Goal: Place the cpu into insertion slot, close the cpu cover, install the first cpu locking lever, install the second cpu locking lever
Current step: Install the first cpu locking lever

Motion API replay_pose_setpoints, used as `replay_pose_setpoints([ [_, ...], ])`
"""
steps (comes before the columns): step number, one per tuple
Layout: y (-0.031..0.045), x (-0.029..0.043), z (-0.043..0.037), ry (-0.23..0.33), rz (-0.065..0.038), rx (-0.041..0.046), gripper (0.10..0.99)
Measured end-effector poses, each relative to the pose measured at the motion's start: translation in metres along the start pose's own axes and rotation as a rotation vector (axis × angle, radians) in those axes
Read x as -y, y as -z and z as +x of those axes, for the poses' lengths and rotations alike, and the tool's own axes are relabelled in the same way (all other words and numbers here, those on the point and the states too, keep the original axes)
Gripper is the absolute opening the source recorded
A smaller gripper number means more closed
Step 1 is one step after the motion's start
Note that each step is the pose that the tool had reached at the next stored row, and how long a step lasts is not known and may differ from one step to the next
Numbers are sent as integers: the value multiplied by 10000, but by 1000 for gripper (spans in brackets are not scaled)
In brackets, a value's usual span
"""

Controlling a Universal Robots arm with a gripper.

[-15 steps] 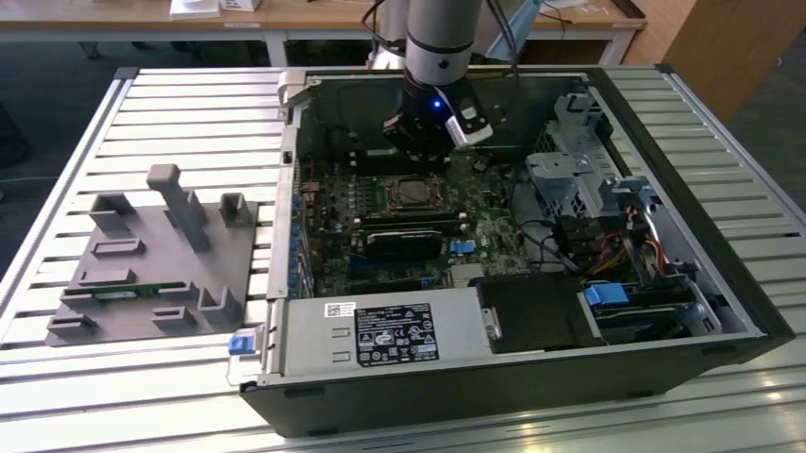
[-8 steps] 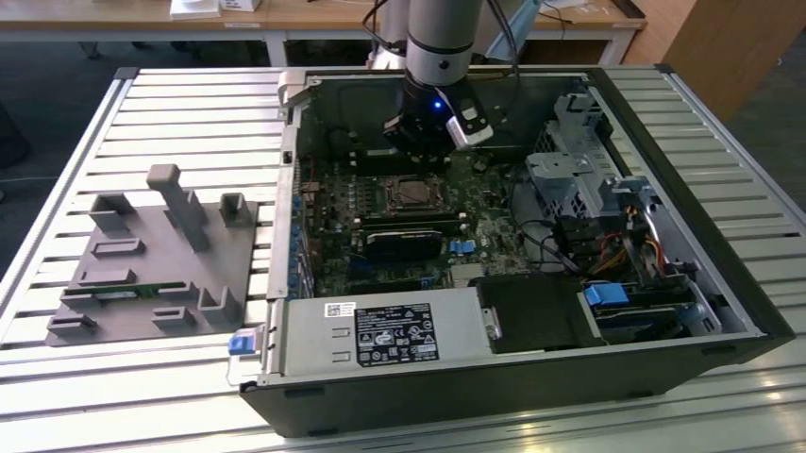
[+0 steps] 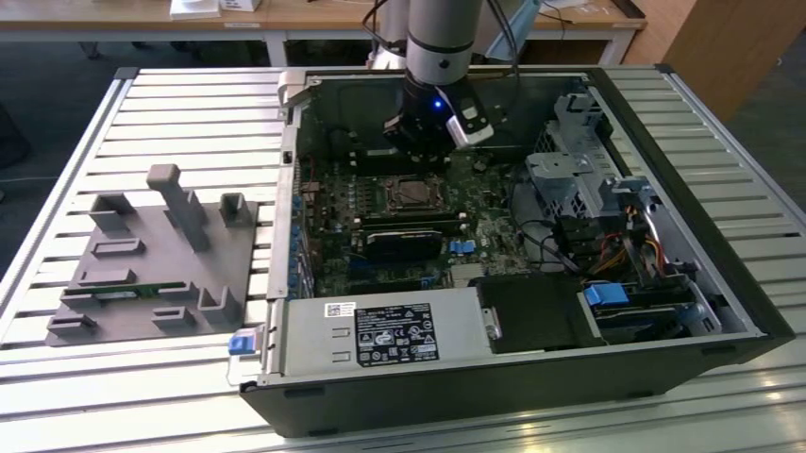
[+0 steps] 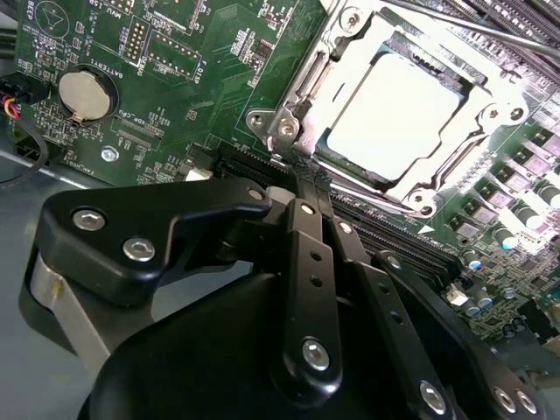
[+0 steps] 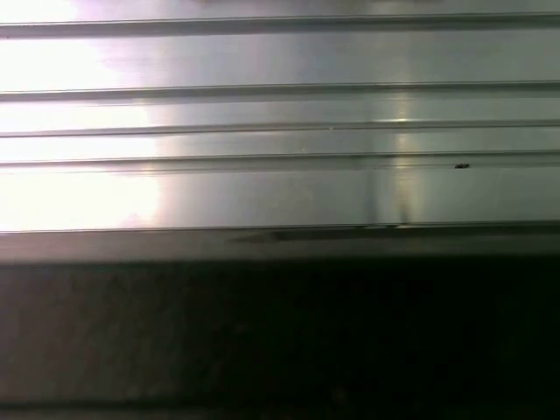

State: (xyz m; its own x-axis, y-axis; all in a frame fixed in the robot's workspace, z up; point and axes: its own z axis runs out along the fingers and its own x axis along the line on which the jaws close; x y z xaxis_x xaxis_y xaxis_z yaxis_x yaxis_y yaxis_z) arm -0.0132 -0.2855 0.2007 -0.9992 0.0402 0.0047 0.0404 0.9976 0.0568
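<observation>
And here we are over the open black computer case. The arm's black gripper hangs low above the green motherboard, its fingers pressed together with nothing between them, tips just beside the corner of the insertion slot, the square socket with its silvery metal rim. The cpu, the flat square chip with the pale metal face, sits inside that socket already. The cpu cover, the thin silvery frame plate with the cut-out middle, looks to be lying down around the chip, though whether it is fully seated I cannot tell.

Now the danger. Those closed fingertips are right at the socket's edge, by what looks like a thin wire locking lever. Slide off it, I reckon, and the tips scrape the board or the long black card slot just beside the socket. Push too hard and the frame could bend or the chip shift.

Around it: a round silver coin battery well clear, a black module near the socket in the exterior view, tangled cables and a metal drive cage toward the exterior view's right. A grey moulded fixture tray rests on the slatted metal tabletop, well apart.
</observation>
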Motion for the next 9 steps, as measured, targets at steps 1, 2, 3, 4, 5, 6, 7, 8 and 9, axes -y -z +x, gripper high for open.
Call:
replay_pose_setpoints([
  [1, 7, 1, 1, 0, 5, -3, 106],
  [2, 9, 0, 1, 0, 4, -2, 106],
  [3, 8, 0, 0, 0, 2, -1, 106],
  [4, 8, 0, 0, 0, 4, -1, 106],
  [5, 8, 0, 0, -1, 18, 0, 106],
  [6, 6, 0, 1, -1, 47, 0, 106],
  [7, 2, 0, 0, -1, 68, 1, 106],
  [8, -2, 0, 0, 0, 85, 1, 106],
  [9, -5, 0, 0, 0, 102, 1, 106],
])
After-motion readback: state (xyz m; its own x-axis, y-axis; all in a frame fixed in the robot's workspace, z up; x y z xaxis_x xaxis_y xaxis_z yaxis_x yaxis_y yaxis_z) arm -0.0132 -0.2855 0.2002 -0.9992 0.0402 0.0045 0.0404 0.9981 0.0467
